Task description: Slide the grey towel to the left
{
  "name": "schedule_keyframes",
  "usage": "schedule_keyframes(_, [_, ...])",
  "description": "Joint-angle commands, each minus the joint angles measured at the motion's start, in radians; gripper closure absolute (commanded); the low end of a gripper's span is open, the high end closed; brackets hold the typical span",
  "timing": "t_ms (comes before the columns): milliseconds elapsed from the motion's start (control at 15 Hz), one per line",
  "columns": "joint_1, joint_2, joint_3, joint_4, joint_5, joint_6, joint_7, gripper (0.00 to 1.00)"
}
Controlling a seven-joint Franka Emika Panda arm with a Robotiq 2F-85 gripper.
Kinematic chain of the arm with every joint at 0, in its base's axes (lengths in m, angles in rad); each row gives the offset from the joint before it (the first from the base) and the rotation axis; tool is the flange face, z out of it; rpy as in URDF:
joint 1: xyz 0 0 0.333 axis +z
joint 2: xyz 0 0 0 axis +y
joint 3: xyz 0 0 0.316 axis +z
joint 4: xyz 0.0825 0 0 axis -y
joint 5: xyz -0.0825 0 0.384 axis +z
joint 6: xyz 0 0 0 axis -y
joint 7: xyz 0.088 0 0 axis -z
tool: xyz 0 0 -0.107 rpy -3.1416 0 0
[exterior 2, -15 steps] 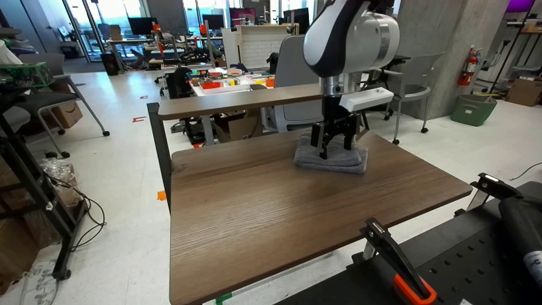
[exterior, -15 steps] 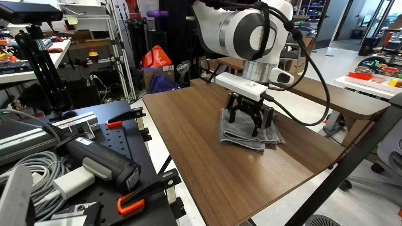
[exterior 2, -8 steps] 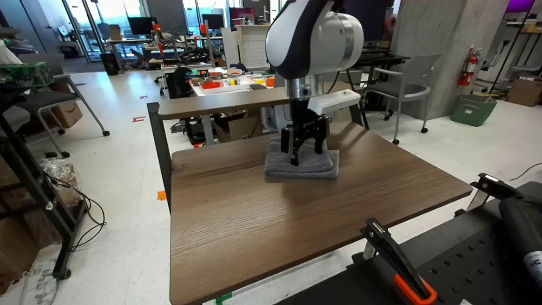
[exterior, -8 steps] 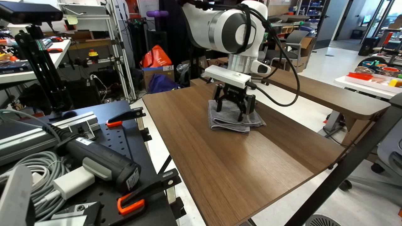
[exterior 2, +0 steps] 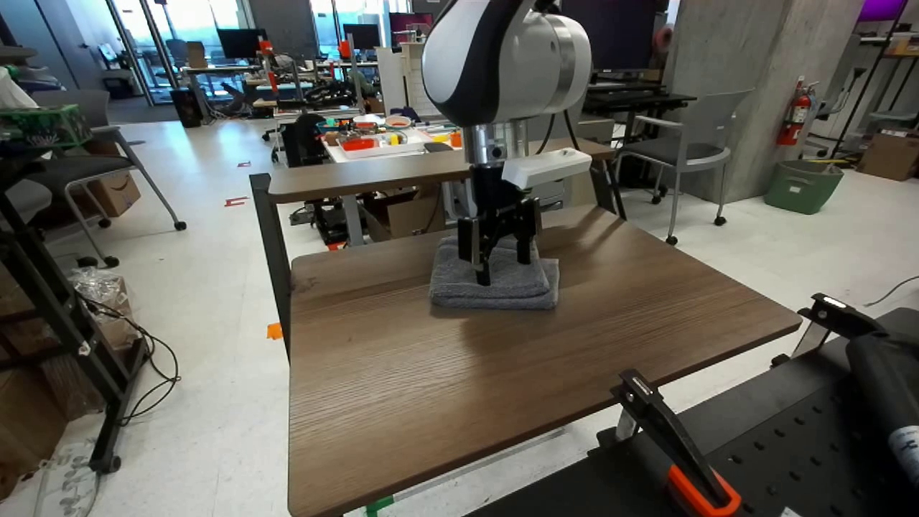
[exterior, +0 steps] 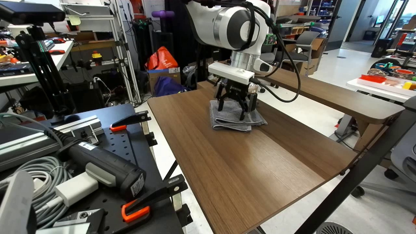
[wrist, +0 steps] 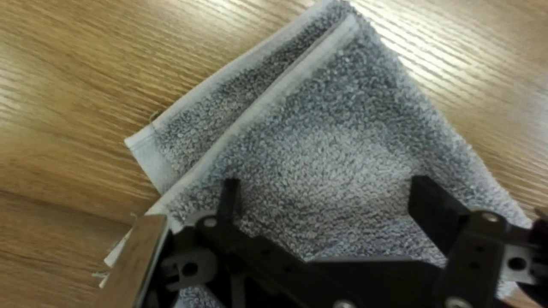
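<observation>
Your pincer points down, fingers spread apart, tips resting on the folded grey towel, which lies near twelve o'clock on the brown desk in an exterior view.

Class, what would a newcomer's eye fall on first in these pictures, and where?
The white-and-black robot arm dominates both exterior views, hanging over the brown table. The folded grey towel lies under the open gripper and fills much of the wrist view. In an exterior view, a bright orange bag stands out beyond the table's far end.
</observation>
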Motion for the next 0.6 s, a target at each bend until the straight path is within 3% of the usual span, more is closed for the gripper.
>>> schedule_keyframes(0, [0.010,-0.123,0.007,-0.097,-0.037,-0.037,-0.019,0.00])
schedule_keyframes(267, [-0.027,-0.307,0.019,-0.255,-0.054,-0.021,-0.081,0.00])
schedule_keyframes(333, [0.000,-0.181,0.010,-0.127,-0.046,-0.016,-0.033,0.00])
schedule_keyframes(533, [-0.019,-0.282,0.011,-0.216,-0.046,-0.018,-0.063,0.00])
